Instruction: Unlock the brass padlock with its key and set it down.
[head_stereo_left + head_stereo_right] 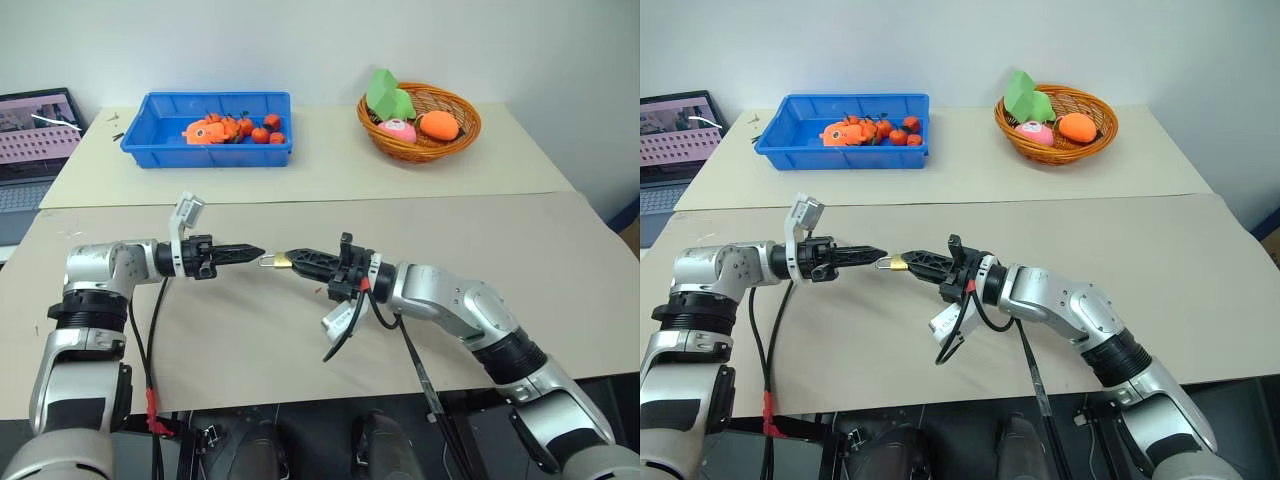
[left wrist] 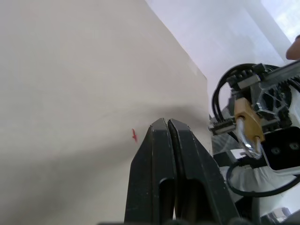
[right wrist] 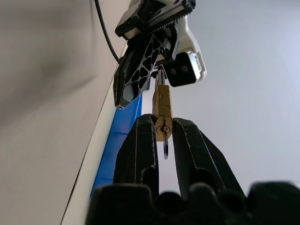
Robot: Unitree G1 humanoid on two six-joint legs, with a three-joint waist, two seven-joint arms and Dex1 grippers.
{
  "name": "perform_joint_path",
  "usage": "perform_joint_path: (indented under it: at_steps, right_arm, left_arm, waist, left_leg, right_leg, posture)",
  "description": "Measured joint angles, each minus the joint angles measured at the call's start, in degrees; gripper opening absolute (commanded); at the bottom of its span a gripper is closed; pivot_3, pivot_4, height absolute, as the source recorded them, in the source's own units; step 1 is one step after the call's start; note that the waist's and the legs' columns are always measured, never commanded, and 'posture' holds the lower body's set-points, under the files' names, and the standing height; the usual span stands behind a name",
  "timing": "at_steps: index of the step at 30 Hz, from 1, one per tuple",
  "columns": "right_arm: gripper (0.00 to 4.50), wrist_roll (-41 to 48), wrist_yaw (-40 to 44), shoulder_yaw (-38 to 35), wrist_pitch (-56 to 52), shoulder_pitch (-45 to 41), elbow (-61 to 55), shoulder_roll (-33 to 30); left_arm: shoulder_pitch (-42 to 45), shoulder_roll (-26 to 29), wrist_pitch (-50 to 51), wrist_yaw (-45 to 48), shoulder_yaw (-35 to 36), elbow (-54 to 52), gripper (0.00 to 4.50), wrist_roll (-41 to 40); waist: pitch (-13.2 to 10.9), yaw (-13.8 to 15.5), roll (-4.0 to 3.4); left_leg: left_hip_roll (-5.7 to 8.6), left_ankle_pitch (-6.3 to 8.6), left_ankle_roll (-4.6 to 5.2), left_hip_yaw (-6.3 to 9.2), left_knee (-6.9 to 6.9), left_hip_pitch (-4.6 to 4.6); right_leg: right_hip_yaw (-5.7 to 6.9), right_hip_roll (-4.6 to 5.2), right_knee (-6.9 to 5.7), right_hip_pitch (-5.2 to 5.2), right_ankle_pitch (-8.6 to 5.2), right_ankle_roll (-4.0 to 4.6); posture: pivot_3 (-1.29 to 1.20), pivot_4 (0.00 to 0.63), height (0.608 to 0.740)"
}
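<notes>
Above the worktop (image 1: 500,240) my right hand (image 1: 290,260) clamps the brass padlock (image 1: 281,260); my left hand (image 1: 255,253), pressed together, has no key to find, as it is already in the keyhole

The two head cameras look forward and down from above the arms, taking in the near table (image 1: 300,350), the far one and the wall. Each wrist camera sits low behind its own fingers, looking along them, very close. All four views share the middle spot where the brass padlock (image 3: 162,108) hangs between both arms.
</notes>
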State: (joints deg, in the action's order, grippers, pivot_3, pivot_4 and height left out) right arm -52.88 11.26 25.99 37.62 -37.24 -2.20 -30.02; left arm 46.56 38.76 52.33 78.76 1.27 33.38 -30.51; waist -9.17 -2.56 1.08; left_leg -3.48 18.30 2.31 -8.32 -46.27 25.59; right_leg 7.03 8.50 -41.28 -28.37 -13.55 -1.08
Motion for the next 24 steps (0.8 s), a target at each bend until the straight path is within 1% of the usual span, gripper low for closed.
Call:
perform_joint_path:
  at_steps: [2,8,11,16,24]
  right_arm:
    - [0.1,0.0,0.0,0.0,0.0,0.0,0.0,0.0]
    - [0.1,-0.1,-0.2,0.0,0.0,-0.2,1.4,0.0]
    - [0.1,-0.4,-0.2,0.0,0.0,-0.2,1.9,0.0]
    - [0.1,-0.4,-0.3,0.0,0.0,-0.2,1.9,0.0]
    - [0.1,-0.4,-0.5,0.0,0.0,-0.3,2.0,0.0]
  left_arm:
    - [1.3,0.1,0.5,0.7,0.1,-1.1,0.08,-0.6]
    - [1.0,1.2,4.2,3.7,-0.3,-13.9,0.08,-4.1]
    - [0.3,1.8,5.2,4.4,-0.9,-17.2,0.08,-5.4]
    - [0.1,2.6,5.1,4.5,-1.2,-17.2,0.08,-5.5]
    - [0.1,2.8,2.9,4.4,-1.3,-12.7,0.08,-4.1]
  waist:
    - [0.0,0.1,0.0]
    - [0.0,0.0,0.0]
    - [0.0,0.0,0.0]
    - [0.0,0.0,0.0]
    - [0.0,0.1,0.0]
  left_leg:
    - [-0.01,0.0,0.0,0.01,0.0,0.0]
    - [-0.07,0.0,0.0,0.07,0.01,0.0]
    - [-0.08,0.0,0.0,0.06,0.0,-0.03]
    - [-0.07,-0.01,-0.01,0.06,0.0,-0.03]
    - [-0.03,-0.01,-0.01,0.06,0.0,-0.02]
  right_leg:
    - [-0.01,0.01,0.01,0.0,0.0,0.0]
    - [-0.02,0.01,0.03,0.0,0.02,0.03]
    - [-0.04,0.01,0.0,0.0,0.01,0.02]
    - [-0.04,0.01,-0.02,0.0,0.0,0.01]
    - [-0.03,0.01,-0.01,0.0,0.0,0.01]
  posture:
    - [0.0,0.15,0.676]
    - [0.0,0.15,0.676]
    - [0.0,0.15,0.676]
    - [0.0,0.15,0.676]
    - [0.0,0.15,0.676]
